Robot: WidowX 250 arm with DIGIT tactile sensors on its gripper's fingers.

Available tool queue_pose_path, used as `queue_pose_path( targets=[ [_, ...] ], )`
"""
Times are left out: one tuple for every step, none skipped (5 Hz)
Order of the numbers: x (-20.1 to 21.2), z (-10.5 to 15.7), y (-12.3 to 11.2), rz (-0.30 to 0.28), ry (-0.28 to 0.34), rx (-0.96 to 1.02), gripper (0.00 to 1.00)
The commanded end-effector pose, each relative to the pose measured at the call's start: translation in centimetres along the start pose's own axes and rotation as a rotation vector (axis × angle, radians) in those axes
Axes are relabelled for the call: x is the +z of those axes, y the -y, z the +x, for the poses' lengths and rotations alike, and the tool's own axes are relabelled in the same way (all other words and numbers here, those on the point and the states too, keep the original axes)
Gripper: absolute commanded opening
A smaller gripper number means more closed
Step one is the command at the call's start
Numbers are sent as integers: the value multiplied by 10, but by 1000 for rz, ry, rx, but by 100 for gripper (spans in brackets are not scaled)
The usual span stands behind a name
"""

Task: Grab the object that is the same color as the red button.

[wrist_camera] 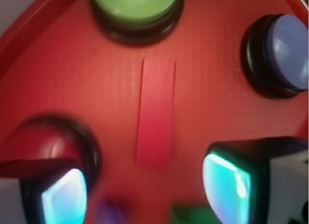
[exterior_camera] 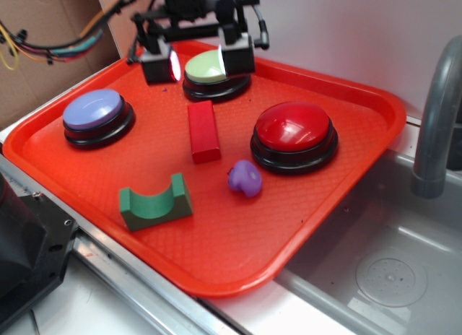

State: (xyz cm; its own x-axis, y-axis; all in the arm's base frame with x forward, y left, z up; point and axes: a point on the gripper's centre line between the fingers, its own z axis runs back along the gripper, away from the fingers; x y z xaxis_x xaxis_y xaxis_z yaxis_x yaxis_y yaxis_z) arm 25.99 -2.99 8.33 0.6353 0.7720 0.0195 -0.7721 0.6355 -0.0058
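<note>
Elongated red block (exterior_camera: 203, 131) lies flat, seemingly plain-faced; gripper (exterior_camera: 197, 58) spread wide, holding nothing

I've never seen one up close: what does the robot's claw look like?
The gripper is mostly black, with black cables looping off its body. Its two blocky fingers are black and white, each with a glowing pale, blue-green pad on its inner face.

Black gripper (exterior_camera: 196, 63), white glowing pads (wrist_camera: 227, 188)
</note>
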Motion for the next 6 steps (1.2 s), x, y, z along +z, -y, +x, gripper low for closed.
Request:
queue_pose_path(
  targets=[
    [-44, 31, -10, -53, 12, 102, 100],
    [-57, 33, -14, -39, -28, 98, 100],
    [-70, 33, -10, 4, -18, 90, 100],
    [-72, 30, -8, -1, -39, 56, 100],
    [-69, 28, -8, -32, -30, 25, 8],
    [-59, 27, -10, -38, -24, -22, 0]
  ],
)
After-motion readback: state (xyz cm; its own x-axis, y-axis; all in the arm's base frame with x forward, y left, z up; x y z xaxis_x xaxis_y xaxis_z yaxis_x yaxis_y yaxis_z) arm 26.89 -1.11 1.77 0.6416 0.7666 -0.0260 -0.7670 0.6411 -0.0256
